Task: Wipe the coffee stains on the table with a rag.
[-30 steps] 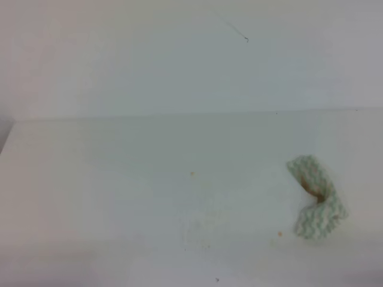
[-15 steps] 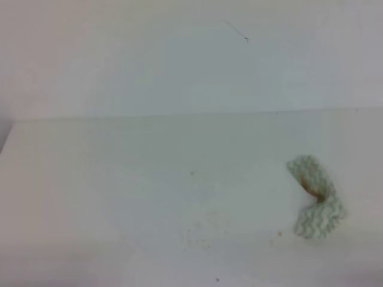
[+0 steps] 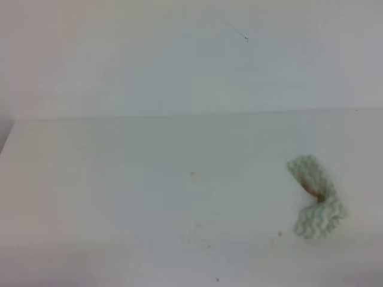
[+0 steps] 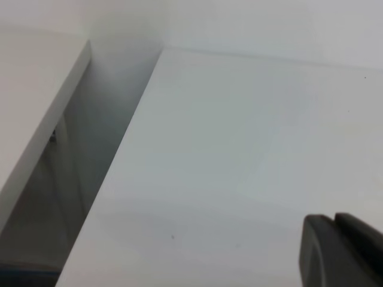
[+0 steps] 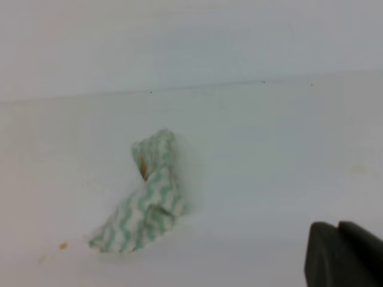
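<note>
Orange-brown specks (image 3: 192, 174) remain on the white bench (image 3: 119, 179), with a faint scatter of them near the front edge at centre (image 3: 197, 236) and another speck just left of the rag (image 3: 279, 234). No large blotch is visible; the main stain appears to have been taken up.

The rag (image 3: 316, 197) lies crumpled on the right of the bench, bunched into a twisted strip, with a brown soiled patch in its fold. Nothing is touching it. The right wrist view shows it lying free, with one speck just beyond its lower end (image 5: 63, 244).

Right gripper (image 5: 344, 254): only a dark tip shows at the lower corner, well apart from the rag; jaws pressed together, pinching nothing. Left gripper (image 4: 341, 248): a dark tip over bare bench at the far left side; whether its jaws are spread or pressed together, I cannot tell.

Judgement: the wiping pass looks finished and the rag released. If the residue is to be cleared, the next move calls for spreading the right jaws, regrasping the rag and sweeping it left across the central specks.
</note>
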